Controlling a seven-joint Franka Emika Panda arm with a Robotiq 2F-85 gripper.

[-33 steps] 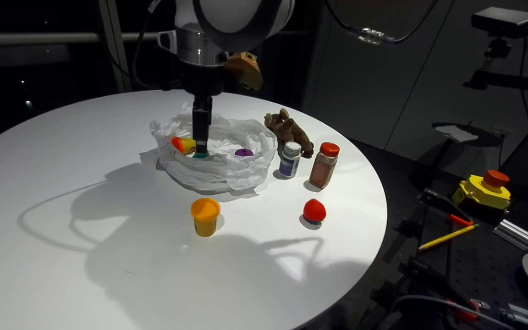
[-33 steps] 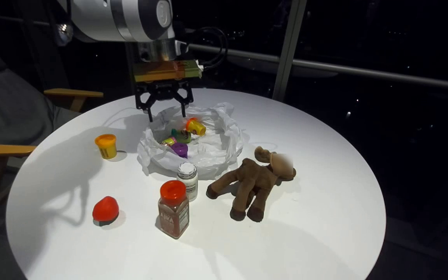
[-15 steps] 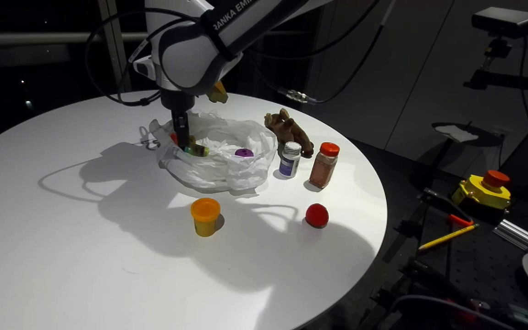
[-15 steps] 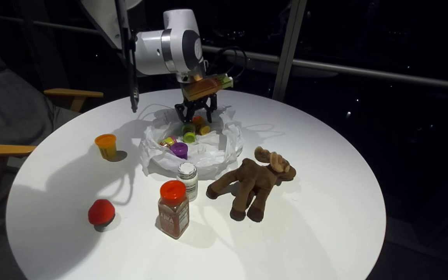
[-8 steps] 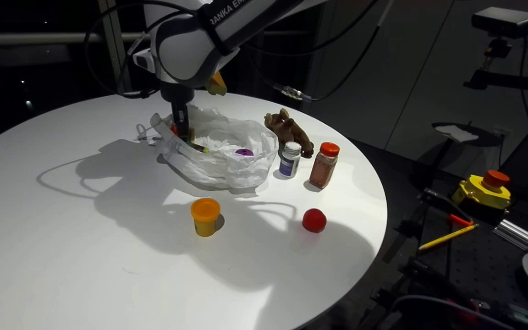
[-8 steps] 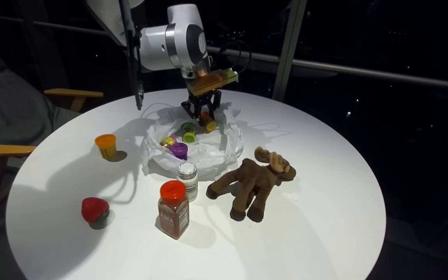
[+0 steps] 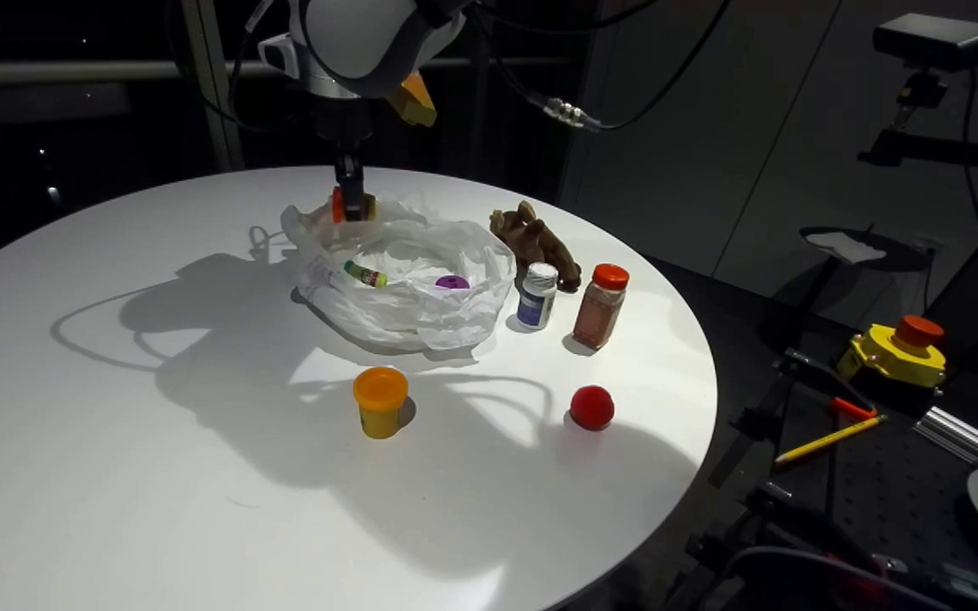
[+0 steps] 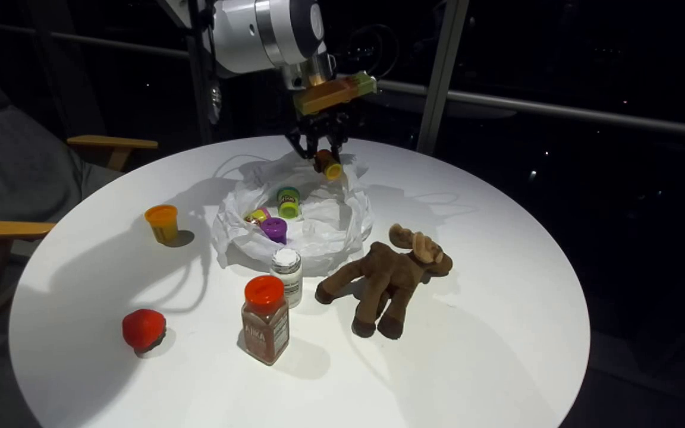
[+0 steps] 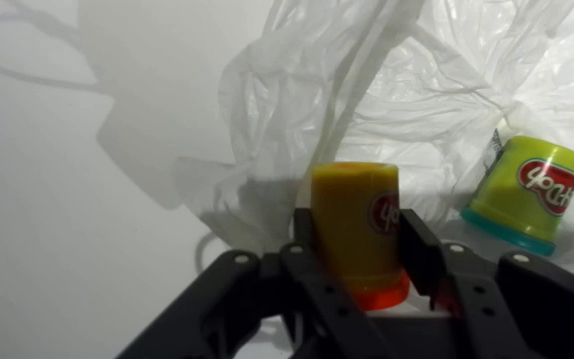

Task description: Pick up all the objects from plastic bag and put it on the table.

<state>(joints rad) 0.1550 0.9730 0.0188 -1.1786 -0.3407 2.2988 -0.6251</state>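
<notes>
In the wrist view, my end effector [image 9: 355, 219] pinches a yellow tub [image 9: 349, 242], which looks smooth and might slip. In an exterior view, the tub is up by the rim of the bag [image 7: 396, 327], toward the far edge of the worktop [image 7: 73, 475]; a low swing could drag the bag. In an exterior view, a red toy [image 8: 143, 328] near the left edge might roll off if bumped.
</notes>
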